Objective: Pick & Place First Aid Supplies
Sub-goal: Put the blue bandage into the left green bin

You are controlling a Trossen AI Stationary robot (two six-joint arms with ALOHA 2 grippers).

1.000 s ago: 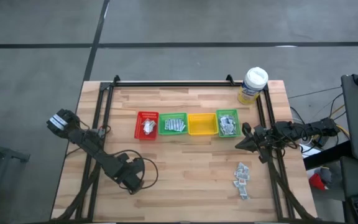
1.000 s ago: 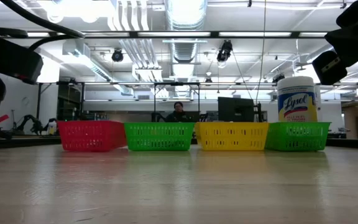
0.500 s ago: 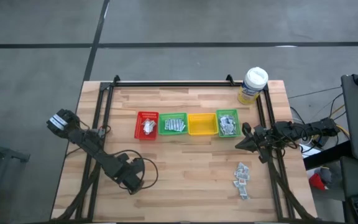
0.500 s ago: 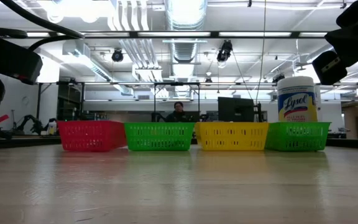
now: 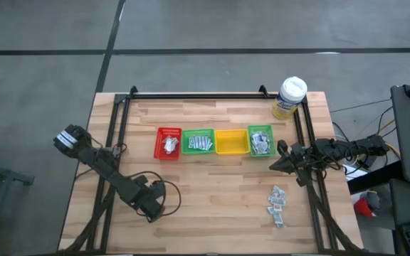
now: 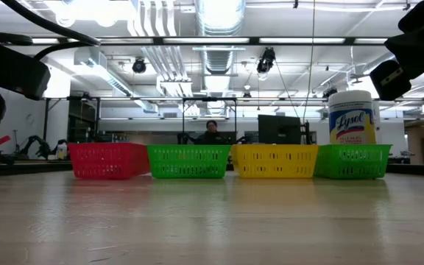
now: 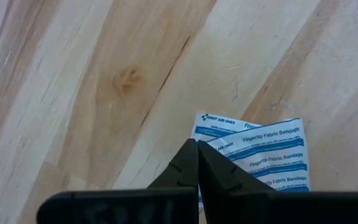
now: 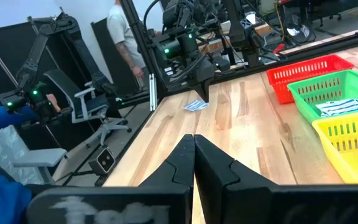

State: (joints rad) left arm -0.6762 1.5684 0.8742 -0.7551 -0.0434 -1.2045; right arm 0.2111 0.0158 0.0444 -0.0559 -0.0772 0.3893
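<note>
While the blue-and-white bandage packet (image 7: 260,155) is lying flat on the wooden surface (image 5: 212,192), I am pressing my left jaws (image 7: 197,163) together right at its near edge, tips low against the wood; whether they are pinching its edge I cannot tell. It is sitting well apart from the four bins (image 5: 213,141), which is where I judge it belongs. More packets (image 5: 277,203) are waiting in a loose pile near my right jaws (image 5: 275,166), which are pressed together, empty, beside the rightmost green bin (image 5: 260,140).
</note>
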